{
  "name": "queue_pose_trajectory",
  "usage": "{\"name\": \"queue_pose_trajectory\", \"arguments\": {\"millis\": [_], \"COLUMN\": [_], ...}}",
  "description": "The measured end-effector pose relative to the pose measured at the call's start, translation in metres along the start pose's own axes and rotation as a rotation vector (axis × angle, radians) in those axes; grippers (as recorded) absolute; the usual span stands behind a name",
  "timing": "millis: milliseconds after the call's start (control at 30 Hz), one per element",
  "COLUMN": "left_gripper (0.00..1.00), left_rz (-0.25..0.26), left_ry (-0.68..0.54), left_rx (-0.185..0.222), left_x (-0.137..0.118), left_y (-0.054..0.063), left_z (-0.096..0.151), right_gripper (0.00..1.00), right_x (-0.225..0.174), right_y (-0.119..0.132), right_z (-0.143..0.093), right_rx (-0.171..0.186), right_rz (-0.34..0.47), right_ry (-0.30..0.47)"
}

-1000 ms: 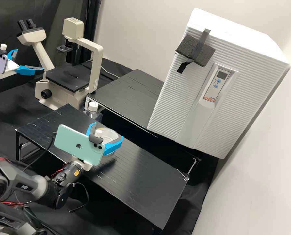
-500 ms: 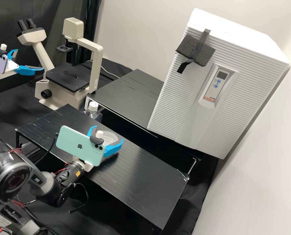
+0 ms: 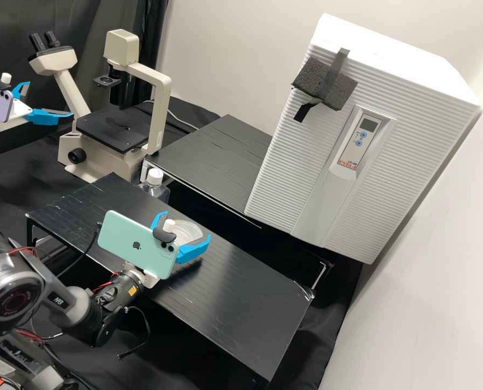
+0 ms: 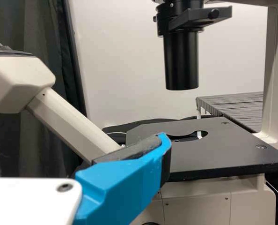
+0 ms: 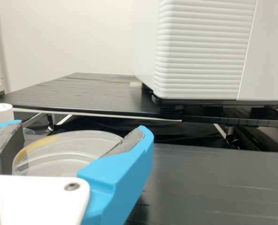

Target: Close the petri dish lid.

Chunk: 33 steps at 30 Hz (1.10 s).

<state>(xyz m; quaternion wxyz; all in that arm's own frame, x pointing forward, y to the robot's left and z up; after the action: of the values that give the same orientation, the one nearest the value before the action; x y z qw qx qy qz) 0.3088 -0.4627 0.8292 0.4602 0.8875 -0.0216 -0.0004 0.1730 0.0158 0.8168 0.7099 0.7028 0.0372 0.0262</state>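
Shifted rightward: right hand (image 3: 187,225), gripping round petri dish (image 3: 190,233), roughly level; left hand (image 3: 50,99) open.

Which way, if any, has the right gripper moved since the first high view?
Yes, high view: right gripper shifted slightly right and down, away from the white-capped bottle.

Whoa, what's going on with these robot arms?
The right end effector has its two blue fingers against opposite sides of a round, clear petri dish, at the black stand. The job is closing its lid; I can't tell if it's fully on. The left end effector is open and holding nothing, near a microscope.
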Motion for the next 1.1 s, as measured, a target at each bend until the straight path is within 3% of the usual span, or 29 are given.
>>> {"name": "queue_pose_trajectory", "arguments": {"millis": [500, 800, 1100], "left_gripper": [1.00, 1.00, 1.00], "left_rz": [0.000, 0.000, 0.000], "left_ry": [0.000, 0.000, 0.000], "left_rx": [0.000, 0.000, 0.000], "left_x": [0.000, 0.000, 0.000], "left_y": [0.000, 0.000, 0.000], "left_z": [0.000, 0.000, 0.000], "right_gripper": [0.00, 0.00, 0.00], "right_x": [-0.007, -0.015, -0.010], "right_y": [0.003, -0.004, -0.002], "right_z": [-0.008, -0.021, -0.011], "right_rx": [0.006, 0.003, 0.003], "right_rz": [-0.016, -0.081, -0.056], "right_ry": [0.002, 0.029, -0.005]}}
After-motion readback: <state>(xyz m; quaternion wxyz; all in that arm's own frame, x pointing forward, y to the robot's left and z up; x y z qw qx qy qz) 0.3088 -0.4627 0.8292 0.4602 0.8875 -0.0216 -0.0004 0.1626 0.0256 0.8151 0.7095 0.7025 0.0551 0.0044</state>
